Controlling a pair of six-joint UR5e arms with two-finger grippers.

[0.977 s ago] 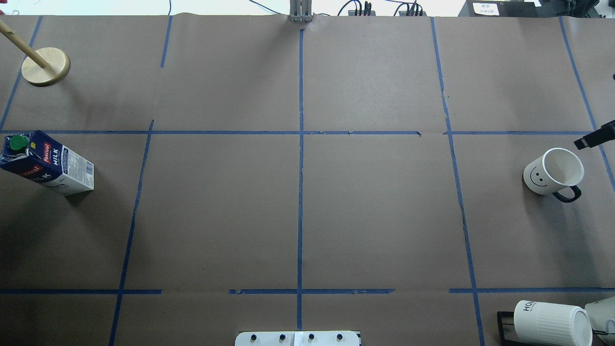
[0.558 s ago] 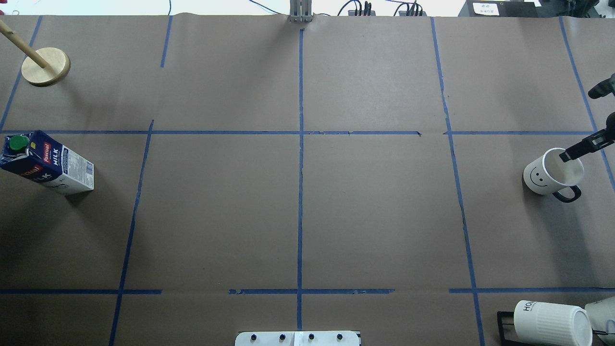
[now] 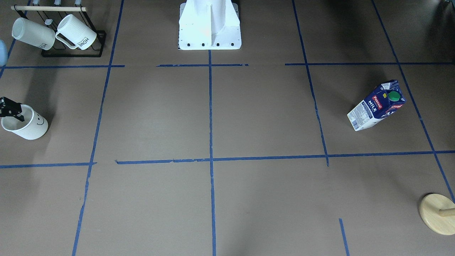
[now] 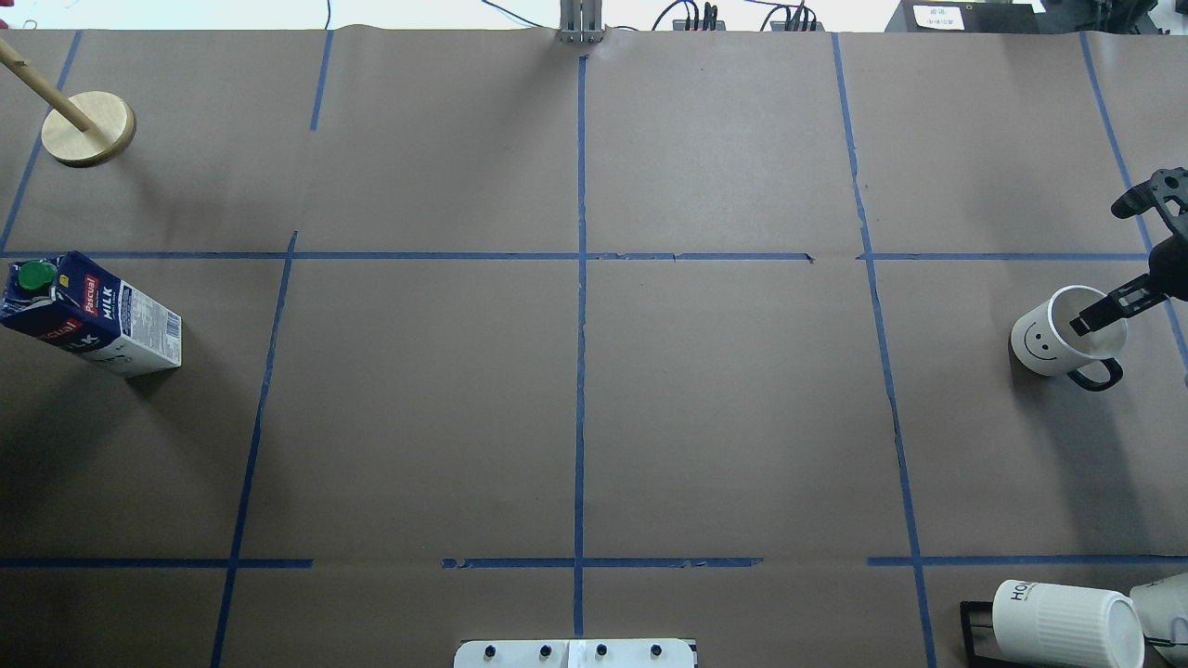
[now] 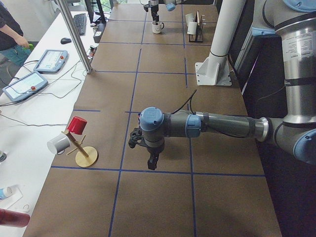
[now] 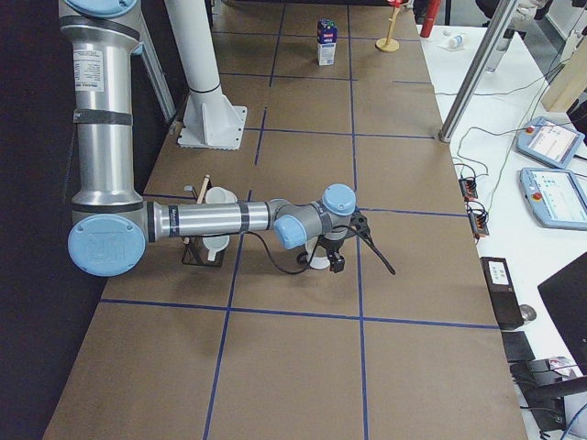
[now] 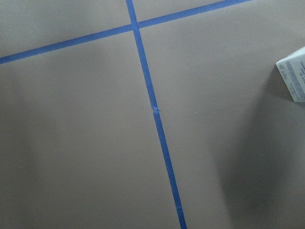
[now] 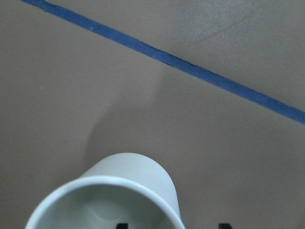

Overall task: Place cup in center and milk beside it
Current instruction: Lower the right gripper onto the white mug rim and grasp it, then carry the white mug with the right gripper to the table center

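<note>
Right gripper (image 8: 172, 224) is down at the rim, jaws apart. One fingertip (image 8: 122, 225) shows inside the mouth and the other outside the wall of the smooth white ceramic cup (image 4: 1044, 341) with the black smiley face and small black handle, so nothing is clamped yet. The cup stands upright far out on the robot's right, handle on the robot's side of it. The centre crossing (image 4: 582, 256) of blue tape lines lies well apart from it, toward the robot's left, so I'd say the carry has to run that way. The right arm is plainly the nearer one. The wrist camera gives the straddle over the rim, while overhead shows only one finger across the opening. Far on the left stands the dark blue gable-top milk carton (image 4: 93, 315) with its green cap. The left gripper (image 5: 147, 150) hangs close by it, and whether its fingers are apart or together I cannot tell.
</note>
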